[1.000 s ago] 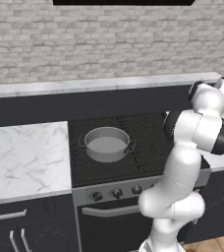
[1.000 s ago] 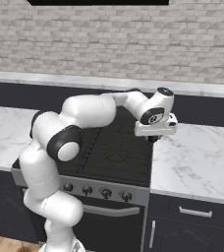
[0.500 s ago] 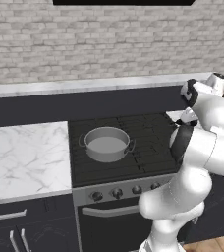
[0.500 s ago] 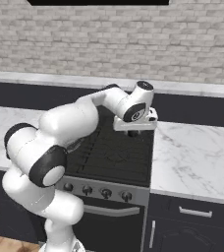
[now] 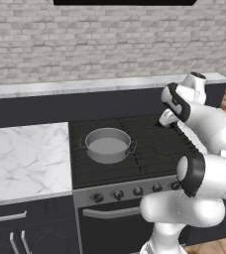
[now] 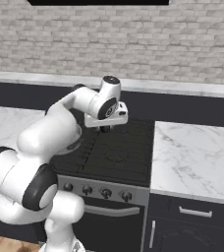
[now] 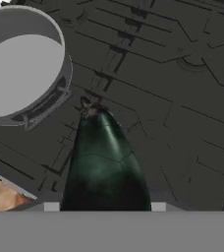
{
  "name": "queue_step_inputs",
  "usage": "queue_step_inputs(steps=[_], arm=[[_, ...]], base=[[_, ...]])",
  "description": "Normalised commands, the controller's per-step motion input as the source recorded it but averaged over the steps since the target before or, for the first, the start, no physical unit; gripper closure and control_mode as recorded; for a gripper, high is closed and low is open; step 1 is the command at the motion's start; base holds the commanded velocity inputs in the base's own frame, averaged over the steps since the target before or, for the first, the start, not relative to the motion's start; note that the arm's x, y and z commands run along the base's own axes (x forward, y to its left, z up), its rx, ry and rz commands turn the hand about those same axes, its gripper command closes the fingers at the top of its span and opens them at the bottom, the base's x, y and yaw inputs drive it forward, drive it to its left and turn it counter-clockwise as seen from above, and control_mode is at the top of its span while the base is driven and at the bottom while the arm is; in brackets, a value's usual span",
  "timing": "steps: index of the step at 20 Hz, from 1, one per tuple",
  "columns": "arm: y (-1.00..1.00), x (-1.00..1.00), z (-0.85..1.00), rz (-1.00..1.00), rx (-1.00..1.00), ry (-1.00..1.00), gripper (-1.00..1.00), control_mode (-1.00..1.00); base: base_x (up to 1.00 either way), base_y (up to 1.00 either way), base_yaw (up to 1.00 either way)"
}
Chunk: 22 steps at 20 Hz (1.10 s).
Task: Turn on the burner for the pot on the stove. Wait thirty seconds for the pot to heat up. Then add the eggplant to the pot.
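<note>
The grey pot point(image 5: 107, 145) stands on the front left burner of the black stove point(image 5: 152, 149), and the pot covers most of that burner. It looks empty inside in the hand view point(image 7: 15, 69). My gripper point(image 5: 166, 119) hangs over the right rear part of the cooktop, to the right of the pot and above it. From the other side the gripper point(image 6: 105, 129) points down at the grates. A dark green glossy eggplant point(image 7: 104, 162) sticks out from between the fingers, so my gripper point(image 7: 104, 206) is shut on it. Its tip points at the grates just beside the pot's rim.
A row of round knobs point(image 5: 135, 191) runs along the stove's grey front strip, seen as knobs point(image 6: 97, 191) from the right too. Marble counter point(image 5: 26, 158) lies left of the stove and marble counter point(image 6: 192, 157) right of it. A brick wall backs it all.
The arm has swung left from over the right counter's edge to above the cooktop, carrying the eggplant closer to the pot. The pot has not moved.
</note>
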Motion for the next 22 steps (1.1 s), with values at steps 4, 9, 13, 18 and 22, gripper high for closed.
queue_step_inputs(steps=[4, 9, 13, 18, 22], arm=[[0.95, 0.0, 0.0, 0.05, 0.0, -0.1, 1.0, -1.0], [0.83, 0.0, 0.0, 0.04, 0.0, -0.08, 1.0, -1.0], [0.81, 0.0, -0.05, 0.01, 0.0, 0.0, 1.0, -1.0], [0.78, 0.03, 0.0, 0.0, 0.0, 0.0, 1.0, -1.0], [0.74, 0.11, -0.04, 0.0, 0.0, 0.0, 1.0, -1.0]], base=[[0.0, 0.0, 0.0], [0.0, 0.0, 0.0], [0.0, 0.0, 0.0], [0.0, 0.0, 0.0], [0.0, 0.0, 0.0]])
